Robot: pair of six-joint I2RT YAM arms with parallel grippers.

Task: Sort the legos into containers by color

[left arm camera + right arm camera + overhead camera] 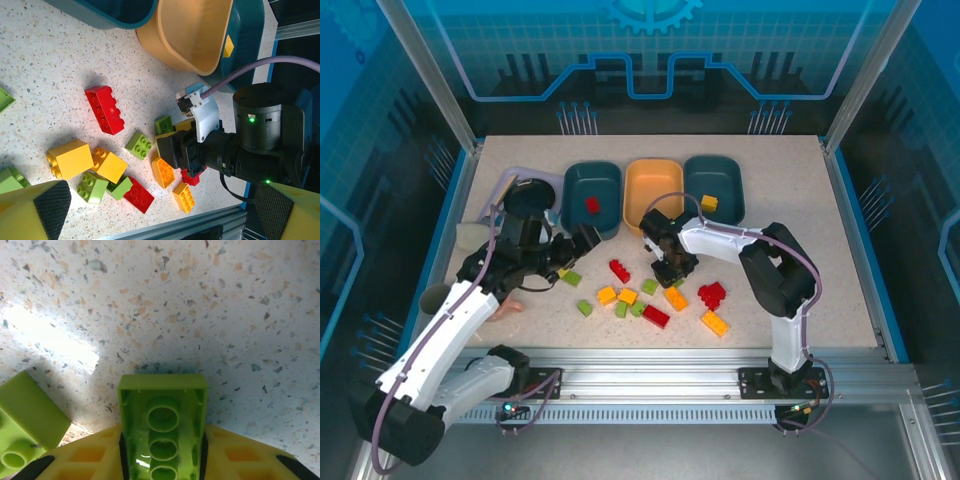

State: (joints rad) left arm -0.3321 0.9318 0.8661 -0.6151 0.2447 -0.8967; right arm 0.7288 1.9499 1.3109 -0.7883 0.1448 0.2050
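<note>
The right jaws pinch a green brick (pixel 162 390) by its long sides, its long way pointing straight ahead. The left jaws gape wide, holding nothing. Just past the right jaws, farther back on the bench (pixel 840 250), sits the orange tray (pixel 652 190).

Left gripper (pixel 162 209) wide, right (pixel 162 457) seemingly clamped.

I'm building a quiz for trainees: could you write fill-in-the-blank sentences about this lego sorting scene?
1. The held lego in the right gripper is ___.
2. The lone brick in the left teal tray is ___.
3. The middle tray is coloured ___.
4. The left gripper stands ___.
Missing words: green; red; orange; open.
</note>
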